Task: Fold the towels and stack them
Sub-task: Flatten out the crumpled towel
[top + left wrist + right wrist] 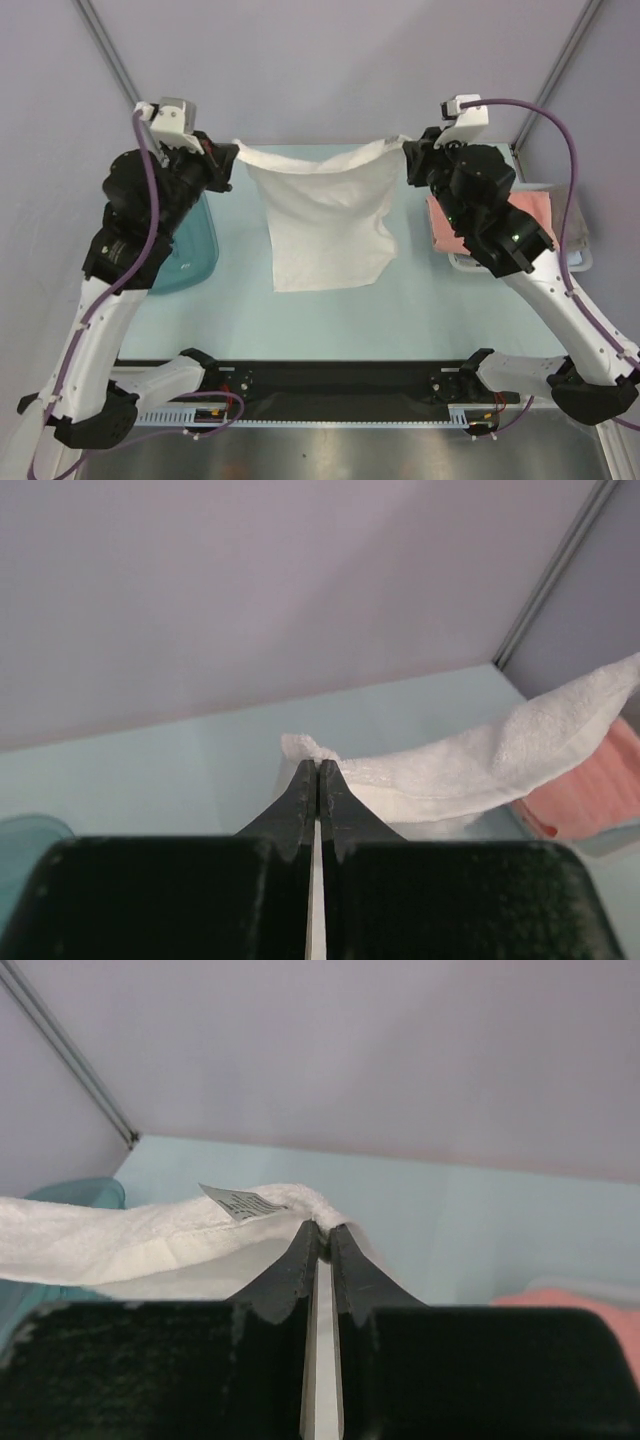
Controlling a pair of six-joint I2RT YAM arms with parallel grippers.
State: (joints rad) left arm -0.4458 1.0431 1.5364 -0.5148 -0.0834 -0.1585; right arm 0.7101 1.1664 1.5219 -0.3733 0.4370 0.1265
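Observation:
A white towel hangs spread between my two grippers above the far middle of the table, its lower edge near the table surface. My left gripper is shut on its left top corner, seen in the left wrist view with the towel running off to the right. My right gripper is shut on the right top corner, seen in the right wrist view, where the towel carries a small printed label. A salmon-pink towel lies folded at the right, under my right arm. The grey towel is beside it, and the light blue towel is out of view.
A translucent blue tub stands at the left under my left arm. A white basket holds the pink towel at the right edge. The pale blue table has a black strip along its near edge.

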